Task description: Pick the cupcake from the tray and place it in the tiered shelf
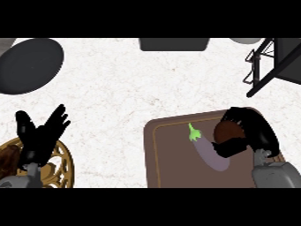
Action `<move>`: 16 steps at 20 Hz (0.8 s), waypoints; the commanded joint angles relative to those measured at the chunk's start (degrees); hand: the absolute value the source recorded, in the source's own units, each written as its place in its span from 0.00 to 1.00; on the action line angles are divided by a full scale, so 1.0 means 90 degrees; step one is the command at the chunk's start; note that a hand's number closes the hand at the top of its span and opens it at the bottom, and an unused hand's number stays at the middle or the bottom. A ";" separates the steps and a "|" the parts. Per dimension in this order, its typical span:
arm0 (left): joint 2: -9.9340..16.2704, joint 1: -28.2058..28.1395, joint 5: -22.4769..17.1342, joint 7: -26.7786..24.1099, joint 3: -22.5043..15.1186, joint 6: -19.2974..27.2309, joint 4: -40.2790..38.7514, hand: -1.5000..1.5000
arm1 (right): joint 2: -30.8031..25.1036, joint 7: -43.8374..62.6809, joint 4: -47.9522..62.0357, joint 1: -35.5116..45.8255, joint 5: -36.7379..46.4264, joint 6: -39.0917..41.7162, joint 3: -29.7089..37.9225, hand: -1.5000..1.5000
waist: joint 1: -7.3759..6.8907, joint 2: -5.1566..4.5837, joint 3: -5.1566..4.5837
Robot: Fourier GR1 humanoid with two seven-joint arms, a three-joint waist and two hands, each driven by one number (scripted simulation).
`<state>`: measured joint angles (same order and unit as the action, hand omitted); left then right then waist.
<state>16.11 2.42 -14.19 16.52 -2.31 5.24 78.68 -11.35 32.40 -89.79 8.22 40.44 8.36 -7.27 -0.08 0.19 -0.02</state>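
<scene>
A brown tray (172,159) lies on the counter at the lower right. My right hand (253,132) is over its right part, fingers and thumb curled round the brown cupcake (226,130), which it mostly hides. A purple eggplant (210,152) with a green stem lies on the tray just left of that hand. The black tiered shelf (280,62) stands at the upper right corner. My left hand (42,132) rests open at the lower left, fingers up.
A dark round pan (28,65) sits at the upper left. A golden wire basket (61,165) holding a brown item lies under my left forearm. A dark object (174,44) shows at the top edge, centre.
</scene>
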 commanded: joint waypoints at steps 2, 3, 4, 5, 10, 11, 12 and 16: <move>-0.0258 -0.0108 0.0171 -0.0135 -0.0091 0.0151 -0.0015 0.50 | -0.0414 -0.0631 -0.1096 -0.0150 -0.0350 0.0148 0.0277 1.00 | 0.0066 -0.0001 0.0001; -0.0010 -0.0096 -0.0045 -0.0151 0.0145 -0.0151 -0.0222 0.50 | -0.0433 -0.0209 -0.1390 0.0305 -0.0241 0.0287 0.0281 1.00 | 0.0059 0.0001 -0.0004; -0.0167 -0.0287 0.0165 -0.0415 0.0046 0.0032 -0.0172 0.50 | -0.0446 -0.0379 -0.1346 0.0264 -0.0243 0.0068 0.0462 1.00 | 0.0035 -0.0006 -0.0001; 0.0000 -0.0472 0.0081 -0.0499 0.0075 -0.0244 -0.0250 0.50 | -0.0386 0.0180 -0.2160 0.0240 -0.0208 0.0219 0.0379 1.00 | 0.0088 0.0021 -0.0008; -0.0040 0.0210 0.0077 0.0263 0.0146 0.0112 -0.0069 0.50 | -0.0880 0.1182 -0.3639 0.0709 -0.0382 0.0727 0.1148 1.00 | 0.0190 0.0028 -0.0006; -0.0050 -0.0010 0.0027 -0.0066 0.0132 -0.0147 -0.0182 0.50 | -0.1045 0.1566 -0.3606 0.1116 -0.0478 0.1009 0.1413 1.00 | 0.0103 0.0010 -0.0009; -0.0090 -0.0053 0.0123 -0.0370 0.0201 -0.0115 -0.0515 0.50 | -0.0968 0.1966 -0.3944 0.1224 -0.0565 0.1178 0.1395 1.00 | 0.0105 0.0006 -0.0011; -0.0244 -0.0179 0.0336 -0.0309 0.0019 0.0064 -0.0094 0.50 | -0.1649 0.2432 -0.3728 0.2201 -0.1358 0.1865 0.2450 1.00 | 0.0035 0.0003 -0.0004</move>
<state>15.04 2.25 -12.69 14.93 -1.40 4.99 77.99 -22.46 48.45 -120.39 22.29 32.78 20.20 8.59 0.47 0.37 0.08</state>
